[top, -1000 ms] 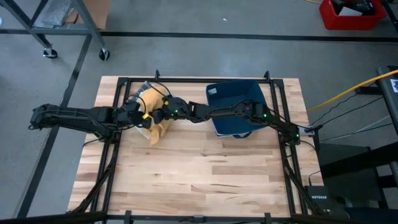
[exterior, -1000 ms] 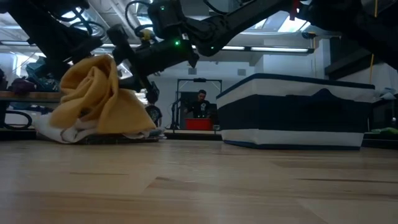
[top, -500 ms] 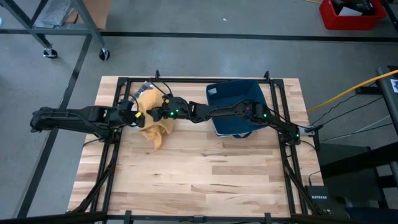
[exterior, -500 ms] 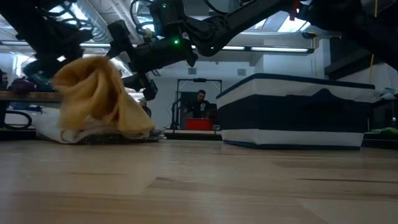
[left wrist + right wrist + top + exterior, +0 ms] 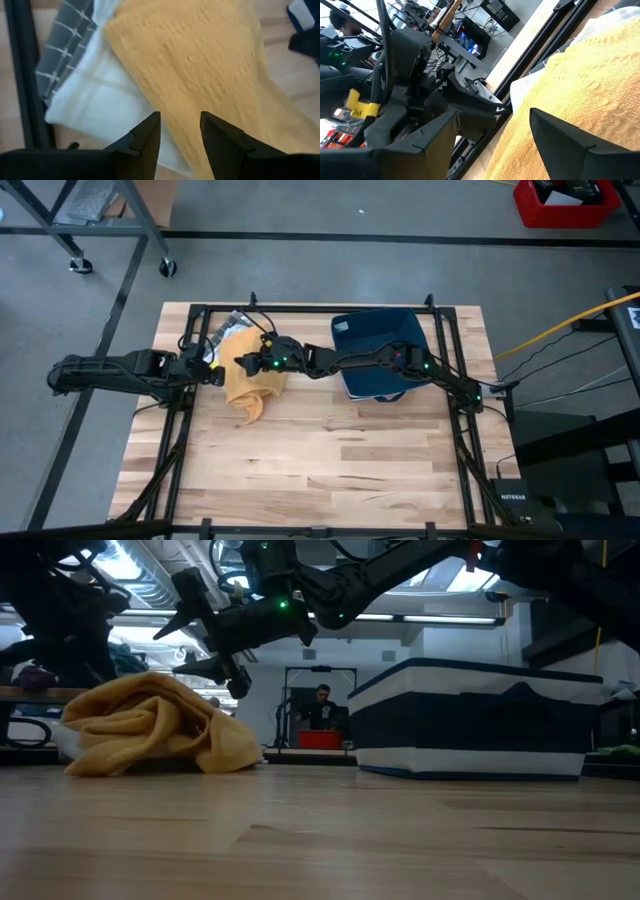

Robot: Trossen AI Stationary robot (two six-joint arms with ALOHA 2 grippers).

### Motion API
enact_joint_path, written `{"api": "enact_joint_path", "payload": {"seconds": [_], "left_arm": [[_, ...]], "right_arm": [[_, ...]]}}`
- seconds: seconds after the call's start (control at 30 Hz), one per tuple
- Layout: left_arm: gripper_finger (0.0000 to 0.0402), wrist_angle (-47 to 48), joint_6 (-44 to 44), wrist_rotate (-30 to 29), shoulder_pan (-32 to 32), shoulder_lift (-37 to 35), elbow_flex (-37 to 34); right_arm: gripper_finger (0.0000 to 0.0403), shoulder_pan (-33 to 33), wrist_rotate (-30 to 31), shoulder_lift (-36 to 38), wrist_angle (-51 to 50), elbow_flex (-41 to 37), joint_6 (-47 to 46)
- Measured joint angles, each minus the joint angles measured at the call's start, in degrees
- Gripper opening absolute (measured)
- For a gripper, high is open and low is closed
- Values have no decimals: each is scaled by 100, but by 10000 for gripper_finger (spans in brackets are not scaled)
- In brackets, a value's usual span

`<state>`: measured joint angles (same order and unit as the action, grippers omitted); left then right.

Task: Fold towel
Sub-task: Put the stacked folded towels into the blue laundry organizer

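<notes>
The yellow towel (image 5: 255, 383) lies in a low crumpled heap (image 5: 150, 730) at the table's far left, partly on top of a white cloth (image 5: 100, 95). My right gripper (image 5: 243, 364) hangs open just above the heap (image 5: 200, 640); between its spread fingers the right wrist view shows the black frame rail and the towel's edge. My left gripper (image 5: 212, 372) stands to the towel's left, open, tilted down at the towel's edge (image 5: 210, 55), with nothing between its fingers (image 5: 180, 117).
A grey checked cloth (image 5: 65, 45) lies beside the white one near the black frame rail. A dark blue bin (image 5: 380, 350) with a white band (image 5: 480, 715) stands at the far right. Bare wood (image 5: 330, 460) fills the table's near half.
My right gripper has opened and let the towel go. The towel, held up in a tall bunch before, has dropped into a low heap on the table. My left gripper has drawn back toward the table's left edge.
</notes>
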<state>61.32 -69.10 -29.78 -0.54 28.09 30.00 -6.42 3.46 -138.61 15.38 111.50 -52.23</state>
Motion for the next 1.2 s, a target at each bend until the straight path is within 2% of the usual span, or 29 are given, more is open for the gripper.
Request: {"api": "enact_joint_path", "payload": {"seconds": [0.17, 0.43, 0.87, 1.0, 1.2], "left_arm": [[131, -57, 315, 483, 7, 3, 0], [131, -317, 511, 888, 7, 7, 0], [131, -174, 847, 657, 7, 14, 0], [131, -210, 385, 633, 7, 15, 0], [130, -1097, 205, 363, 7, 14, -2]], "right_arm": [[253, -39, -161, 0, -15, 0, 13], [253, -155, -717, 7, -478, 0, 132], [253, -533, -753, 359, -656, -2, 585], [253, -821, -757, 388, -708, 0, 579], [253, -1255, -694, 391, -1459, -2, 573]]}}
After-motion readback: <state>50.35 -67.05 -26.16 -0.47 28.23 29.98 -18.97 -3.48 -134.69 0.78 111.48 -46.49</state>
